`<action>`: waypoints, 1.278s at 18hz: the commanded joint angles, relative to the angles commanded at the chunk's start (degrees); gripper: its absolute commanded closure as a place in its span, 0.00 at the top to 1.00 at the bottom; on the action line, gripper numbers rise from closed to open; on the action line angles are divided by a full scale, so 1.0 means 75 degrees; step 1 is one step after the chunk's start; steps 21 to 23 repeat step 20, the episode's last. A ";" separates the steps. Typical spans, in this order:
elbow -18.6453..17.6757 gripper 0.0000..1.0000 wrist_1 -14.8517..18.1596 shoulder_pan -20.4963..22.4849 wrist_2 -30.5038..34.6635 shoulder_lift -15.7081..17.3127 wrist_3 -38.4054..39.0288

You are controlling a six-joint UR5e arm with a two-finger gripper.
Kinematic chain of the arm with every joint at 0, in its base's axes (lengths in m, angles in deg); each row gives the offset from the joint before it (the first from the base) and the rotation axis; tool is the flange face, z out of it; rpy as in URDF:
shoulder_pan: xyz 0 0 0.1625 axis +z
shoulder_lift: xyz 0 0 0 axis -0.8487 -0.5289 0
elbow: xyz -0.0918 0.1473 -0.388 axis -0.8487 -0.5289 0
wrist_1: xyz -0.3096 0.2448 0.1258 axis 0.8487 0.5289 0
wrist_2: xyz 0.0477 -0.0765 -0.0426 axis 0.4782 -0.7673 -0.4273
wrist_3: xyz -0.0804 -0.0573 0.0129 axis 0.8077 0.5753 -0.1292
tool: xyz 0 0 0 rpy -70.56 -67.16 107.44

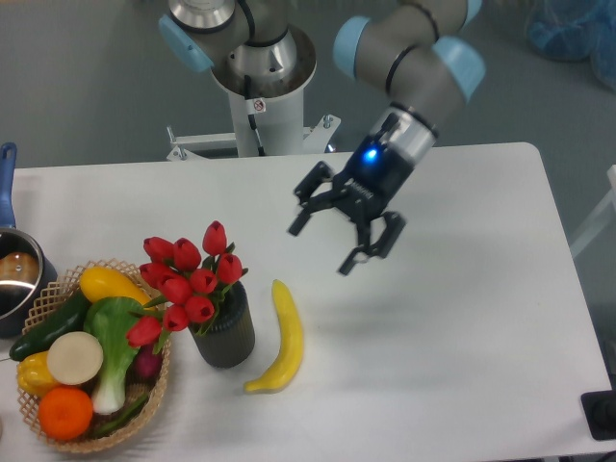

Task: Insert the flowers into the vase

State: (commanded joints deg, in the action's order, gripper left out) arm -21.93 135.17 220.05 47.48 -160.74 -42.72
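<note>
Gripper (325,245) released, fingers spread, holding nothing, above bare table (452,318). Flowers (186,279) at its 8 o'clock, well apart, seated in the vase (226,332). Banana (279,337) just beside vase at 3 o'clock. Basket (58,289) touches the blooms at 9 o'clock. Pot (12,274) at left table edge.

A yellow banana (278,339) lies on the white tabletop (452,327) toward its front edge, its length running front to back. At the front-left corner sits a woven basket (58,289) holding an orange (65,413), a cucumber (50,324), yellow vegetables and a leafy green one (among others). A steel pot (13,279) with a blue handle (7,183) sits at the left edge.
</note>
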 joint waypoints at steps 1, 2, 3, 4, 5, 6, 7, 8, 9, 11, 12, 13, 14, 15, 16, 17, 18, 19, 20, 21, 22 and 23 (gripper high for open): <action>0.0094 1.00 0.0070 0.0000 0.0363 0.0082 0.0000; 0.0327 1.00 0.0221 -0.0023 0.1062 0.0245 -0.0012; 0.0492 1.00 0.0374 -0.0035 0.1522 0.0316 -0.0058; 0.0656 1.00 0.0561 -0.0046 0.1921 0.0329 -0.0105; 0.0785 1.00 0.0737 -0.0035 0.2192 0.0317 -0.0187; 0.0891 1.00 0.0913 -0.0035 0.2415 0.0317 -0.0338; 0.0938 1.00 0.1123 -0.0023 0.2649 0.0329 -0.0607; 0.0927 1.00 0.1276 0.0000 0.2860 0.0364 -0.1015; 0.0881 1.00 0.1370 0.0035 0.3013 0.0422 -0.1472; 0.0798 1.00 0.1605 0.0105 0.3132 0.0528 -0.2258; 0.0798 1.00 0.1710 0.0199 0.3143 0.0563 -0.2529; 0.0798 1.00 0.1792 0.0304 0.3144 0.0575 -0.2728; 0.0786 1.00 0.1863 0.0340 0.3144 0.0587 -0.2835; 0.0786 1.00 0.1898 0.0363 0.3155 0.0610 -0.2882; 0.0786 1.00 0.1899 0.0364 0.3179 0.0622 -0.2883; 0.0786 1.00 0.1899 0.0364 0.3190 0.0622 -0.2883; 0.0786 1.00 0.1899 0.0364 0.3190 0.0622 -0.2883; 0.0786 1.00 0.1899 0.0364 0.3190 0.0622 -0.2883; 0.0786 1.00 0.1899 0.0364 0.3190 0.0622 -0.2883; 0.0786 1.00 0.1899 0.0364 0.3190 0.0622 -0.2883; 0.0786 1.00 0.1899 0.0364 0.3190 0.0622 -0.2883; 0.0786 1.00 0.1899 0.0364 0.3190 0.0622 -0.2883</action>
